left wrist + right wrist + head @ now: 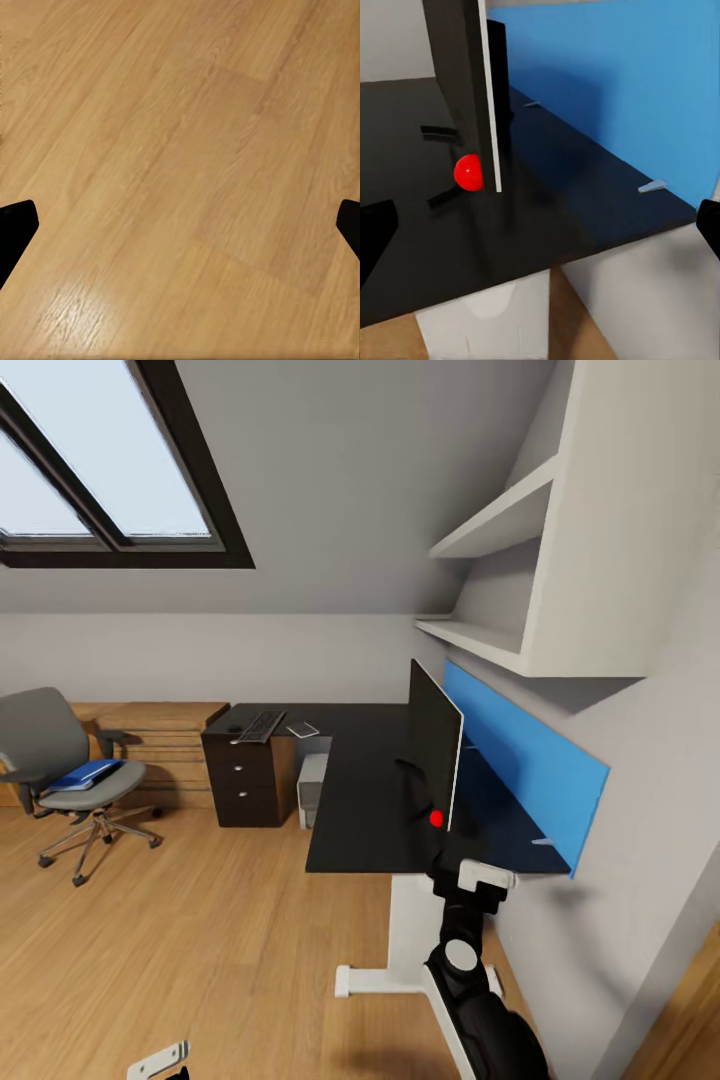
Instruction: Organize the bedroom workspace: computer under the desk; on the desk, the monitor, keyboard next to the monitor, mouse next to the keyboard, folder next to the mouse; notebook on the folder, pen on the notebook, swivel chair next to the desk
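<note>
The black-topped desk (360, 800) runs along the right wall. On it the monitor (436, 752) stands edge-on, also near in the right wrist view (461, 90), with a red ball (469, 172) at its foot. The keyboard (262, 726) lies at the desk's far end, a small flat grey item (303, 730) beside it. The computer (312, 790) sits under the desk. At the left the swivel chair (40, 745) carries the blue folder (85, 773). My right gripper (540, 232) is open at the desk's near edge. My left gripper (180, 229) hangs open over bare floor. Mouse and pen are too small to tell.
A dark three-drawer unit (245, 780) stands under the desk's far end, with low wooden cabinets (160, 735) behind the chair. A blue panel (530, 760) backs the desk and white shelves (500, 530) hang above. Open wooden floor (200, 940) lies between chair and desk.
</note>
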Robot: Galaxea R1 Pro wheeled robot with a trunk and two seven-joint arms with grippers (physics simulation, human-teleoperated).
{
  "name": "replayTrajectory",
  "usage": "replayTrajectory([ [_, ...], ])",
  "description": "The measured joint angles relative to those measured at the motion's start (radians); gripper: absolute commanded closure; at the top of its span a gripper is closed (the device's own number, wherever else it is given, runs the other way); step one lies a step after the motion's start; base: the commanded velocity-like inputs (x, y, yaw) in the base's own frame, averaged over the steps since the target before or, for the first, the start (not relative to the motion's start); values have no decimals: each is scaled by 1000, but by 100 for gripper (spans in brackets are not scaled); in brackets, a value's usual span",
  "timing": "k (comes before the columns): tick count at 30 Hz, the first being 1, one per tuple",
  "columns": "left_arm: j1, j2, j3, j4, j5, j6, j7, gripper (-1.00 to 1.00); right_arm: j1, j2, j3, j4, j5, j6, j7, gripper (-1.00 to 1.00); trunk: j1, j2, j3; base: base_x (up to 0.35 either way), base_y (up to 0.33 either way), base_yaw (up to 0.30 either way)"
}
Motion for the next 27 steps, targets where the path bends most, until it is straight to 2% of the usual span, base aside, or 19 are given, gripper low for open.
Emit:
replayTrajectory([
  [6,0,1,1,0,1,-1,0,-100,0,0,2,90,-2,-13,3,-100,0,0,0,-6,0,0],
  [9,0,1,1,0,2,-1,0,-100,0,0,-3,266,-2,-41,11,-100,0,0,0,0,6,0],
  [10,0,1,1,0,2,-1,0,-100,0,0,-3,297,-1,-55,11,-100,0,0,0,45,144,0],
  [11,0,0,1,-1,3,-1,0,-100,0,-30,-2,438,0,-179,13,-100,0,0,0,65,169,0],
  [12,0,0,2,-1,3,-1,0,-100,1,-36,-2,512,-3,-217,13,-100,0,0,0,93,206,0],
  [15,0,0,2,-1,3,-1,-1,-100,1,-57,-5,727,-1,-405,16,-100,0,0,0,120,241,0],
  [18,0,0,2,-1,3,0,-1,-100,1,-75,-7,838,-1,-483,28,-100,0,0,0,134,260,0],
  [21,0,-7,0,0,2,1,-1,-100,1,-87,-8,942,-4,-527,95,-100,0,0,0,140,267,0],
  [27,0,-33,-12,31,2,1,-1,-100,0,-89,-11,1013,-11,-543,220,-100,0,0,0,142,271,0],
])
